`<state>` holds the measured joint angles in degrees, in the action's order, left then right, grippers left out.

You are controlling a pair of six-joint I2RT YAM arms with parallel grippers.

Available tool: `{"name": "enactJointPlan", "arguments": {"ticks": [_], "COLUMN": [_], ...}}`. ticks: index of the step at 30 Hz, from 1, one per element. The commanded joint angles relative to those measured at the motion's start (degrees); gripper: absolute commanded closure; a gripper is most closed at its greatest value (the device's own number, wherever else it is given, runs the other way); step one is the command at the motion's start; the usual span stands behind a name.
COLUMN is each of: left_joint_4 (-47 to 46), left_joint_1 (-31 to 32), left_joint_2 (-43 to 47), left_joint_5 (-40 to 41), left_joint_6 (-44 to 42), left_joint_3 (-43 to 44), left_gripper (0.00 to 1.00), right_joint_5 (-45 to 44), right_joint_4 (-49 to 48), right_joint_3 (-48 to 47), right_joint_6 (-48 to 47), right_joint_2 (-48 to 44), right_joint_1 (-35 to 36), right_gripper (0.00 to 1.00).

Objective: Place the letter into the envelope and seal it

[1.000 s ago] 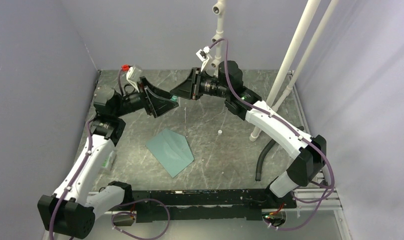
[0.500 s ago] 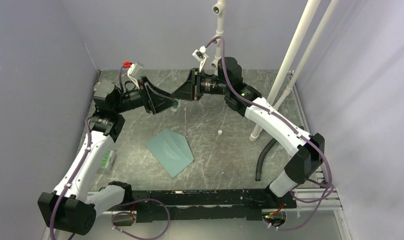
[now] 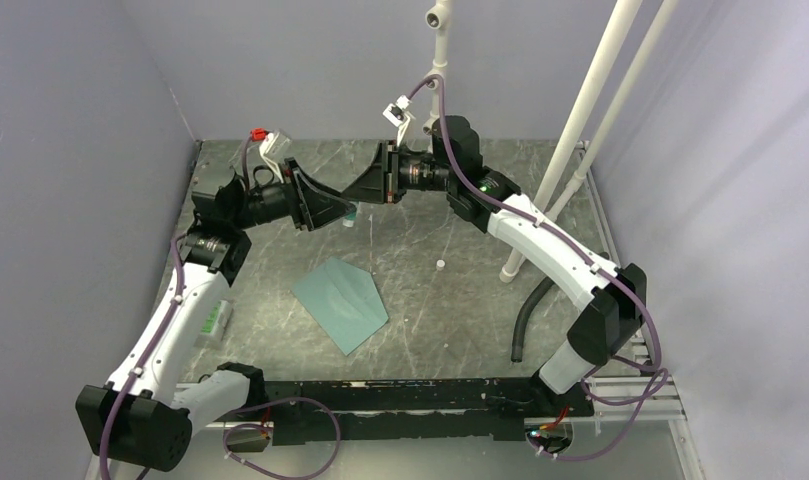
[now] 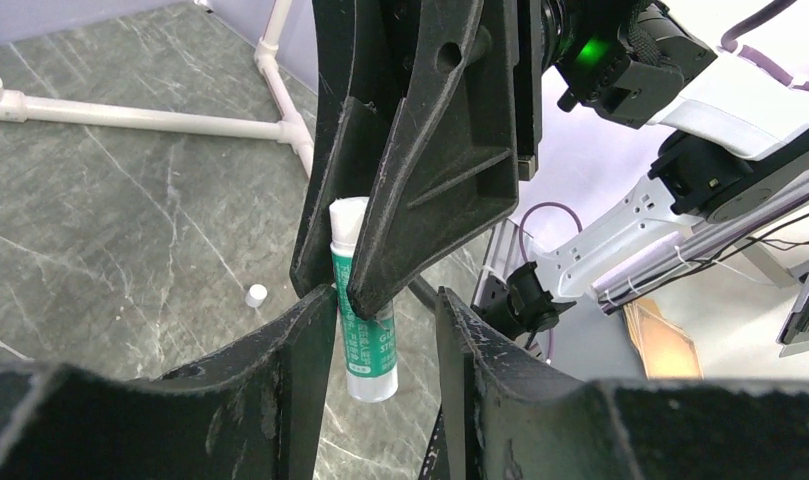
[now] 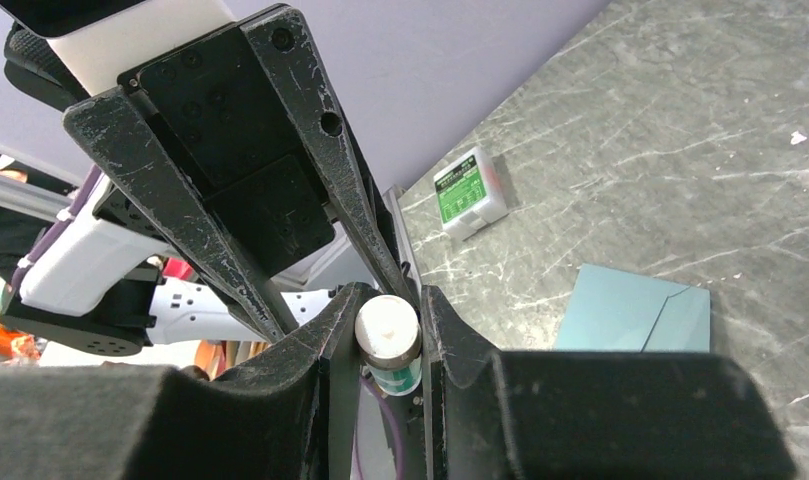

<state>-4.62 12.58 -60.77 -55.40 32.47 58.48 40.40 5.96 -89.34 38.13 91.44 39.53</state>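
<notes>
Nearest you, the envelope [image 3: 340, 303] lies flat on the bench [image 3: 450, 320], well apart from both grippers. No letter shows anywhere. It's likely already inside, but you can't confirm that. The green-and-white packet [image 3: 214, 320] sits off to the envelope's left, beside the left arm. A small white cap [image 3: 440, 264] lies loose to the right of the envelope.

Farther back, the grippers meet in the air. The right gripper [image 5: 388, 300] is clamped on the glue stick [image 4: 365, 350] near its white end. The left gripper [image 4: 385, 300] has its fingers apart, straddling the green body with a gap on one side.

This reads as a handover or twist-out before sealing. Close the left squarely on the green body, clear of the right's fingers. Only then let the right release, or the stick drops.
</notes>
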Motion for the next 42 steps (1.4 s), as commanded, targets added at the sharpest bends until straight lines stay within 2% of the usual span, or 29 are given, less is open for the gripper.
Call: {"name": "enactJointPlan", "arguments": {"ticks": [1, 4, 8, 13, 16, 26, 28, 30, 32, 33, 34, 37, 38, 40, 42], "left_joint_4": [3.0, 8.8, 11.2, 16.3, 17.5, 6.2, 3.7, 1.5, 0.5, 0.4, 0.2, -0.2, -0.1, -0.5, -1.4], "left_joint_1": [0.3, 0.3, 0.3, 0.3, 0.3, 0.3, 0.3, 0.3, 0.3, 0.3, 0.3, 0.3, 0.3, 0.3, 0.3], "left_joint_2": [-1.2, -2.2, -2.3, -2.9, -3.3, -5.7, -6.4, -6.9, -7.4, -7.5, -7.4, -6.3, -5.8, -4.7, -3.5], "left_joint_5": [-1.3, -0.3, 1.7, 9.0, 13.4, -0.7, -3.2, -4.8, -5.3, -5.0, -4.3, -0.4, 1.5, 6.0, 11.7], "left_joint_6": [-1.2, -4.2, -6.1, -8.6, -8.0, -1.2, -0.2, 0.8, 1.5, 1.7, 1.8, 2.4, 2.7, 4.4, 6.7], "left_joint_3": [1.2, 2.3, 2.8, 4.7, 5.0, 3.7, 3.2, 3.0, 3.0, 3.0, 3.0, 3.0, 3.0, 2.6, 2.0], "left_gripper": [0.54, 0.57, 0.6, 0.64, 0.63, 0.63, 0.68, 0.8, 0.96, 0.97, 0.98, 0.97, 0.98, 0.98, 0.97], "right_joint_5": [1.7, 1.2, -0.5, -5.9, -4.6, 2.0, 2.8, 3.1, 3.0, 2.3, 1.2, -8.4, -11.3, -14.2, -15.6], "right_joint_4": [-7.1, -7.3, -7.2, -4.4, -4.2, -7.0, -8.9, -10.2, -10.6, -10.1, -8.9, -6.2, -6.2, -8.3, -11.4], "right_joint_3": [-0.4, -0.3, 0.2, 0.8, 1.1, 0.1, 0.3, 0.4, 0.4, 0.2, 0.0, 1.7, 3.8, 8.0, 12.3], "right_joint_6": [1.8, 1.5, 0.7, -2.2, -3.0, -1.6, -0.3, 0.9, 1.6, 1.5, 1.0, -0.8, -1.0, -2.3, -3.0], "right_joint_2": [-0.4, -0.8, -1.7, -3.2, -2.8, -0.9, -0.6, -0.4, -0.6, -0.8, -1.3, -4.7, -6.8, -10.1, -13.0], "right_joint_1": [0.7, 0.7, 0.7, 0.7, 0.7, 0.5, 0.4, 0.3, 0.2, 0.2, 0.1, -0.4, -0.7, -1.2, -1.4], "right_gripper": [1.0, 1.0, 1.0, 1.0, 1.0, 1.0, 1.0, 1.0, 1.0, 0.99, 0.91, 0.45, 0.37, 0.27, 0.24]}}
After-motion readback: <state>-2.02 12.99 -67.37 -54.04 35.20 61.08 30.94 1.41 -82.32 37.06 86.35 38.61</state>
